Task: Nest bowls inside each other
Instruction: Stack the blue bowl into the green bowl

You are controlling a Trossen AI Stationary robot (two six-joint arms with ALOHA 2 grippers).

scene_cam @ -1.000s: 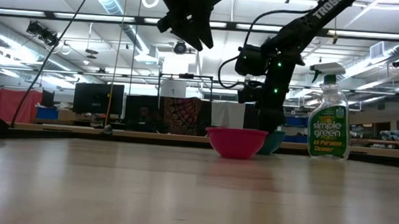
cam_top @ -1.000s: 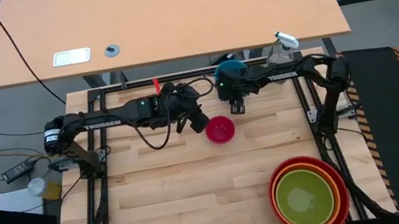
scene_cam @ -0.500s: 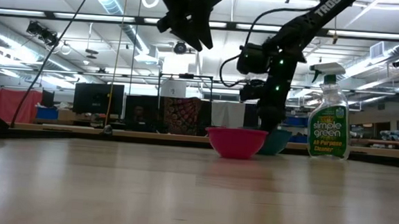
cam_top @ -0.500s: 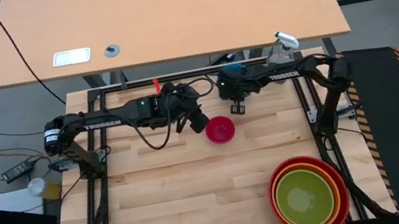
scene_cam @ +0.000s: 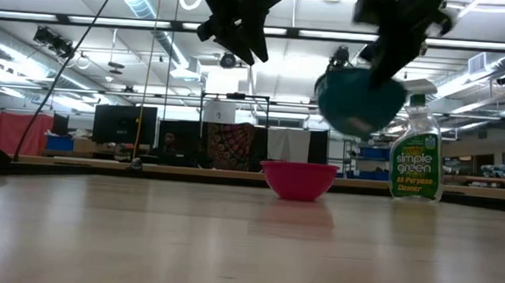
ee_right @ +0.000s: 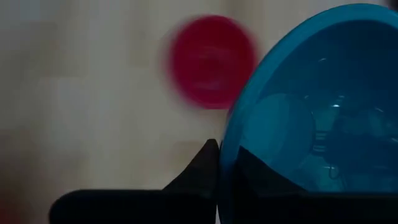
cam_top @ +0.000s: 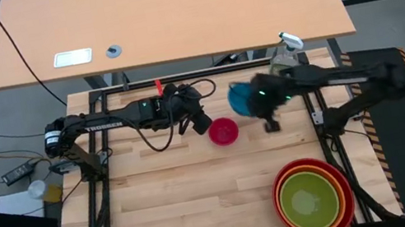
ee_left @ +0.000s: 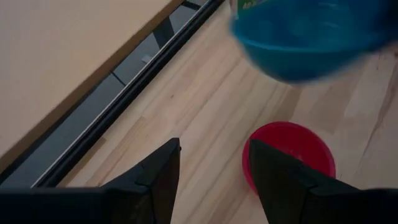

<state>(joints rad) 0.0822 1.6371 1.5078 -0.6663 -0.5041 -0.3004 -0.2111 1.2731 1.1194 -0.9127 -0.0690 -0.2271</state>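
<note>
Right gripper (cam_top: 268, 110) clamped on blue bowl (cam_top: 240, 99), airborne, empty. Left gripper (cam_top: 202, 121) apart above empty pink bowl (cam_top: 223, 131). Green bowl (cam_top: 310, 199) nested in orange (cam_top: 333, 175), in red (cam_top: 349, 198).

Colours of the bowls and their setting.
Blue bowl (cam_top: 240, 99); magenta-pink bowl (cam_top: 223, 131); lime green bowl (cam_top: 310, 199) inside orange bowl (cam_top: 283, 183) inside red bowl (cam_top: 349, 206); pale striped wooden table (cam_top: 183, 192); dark arms; clear bottle (scene_cam: 415, 154), green label.

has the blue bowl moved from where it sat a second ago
Yes. The blue bowl is lifted off the table by the right gripper, now level with the spray bottle's top.
</note>
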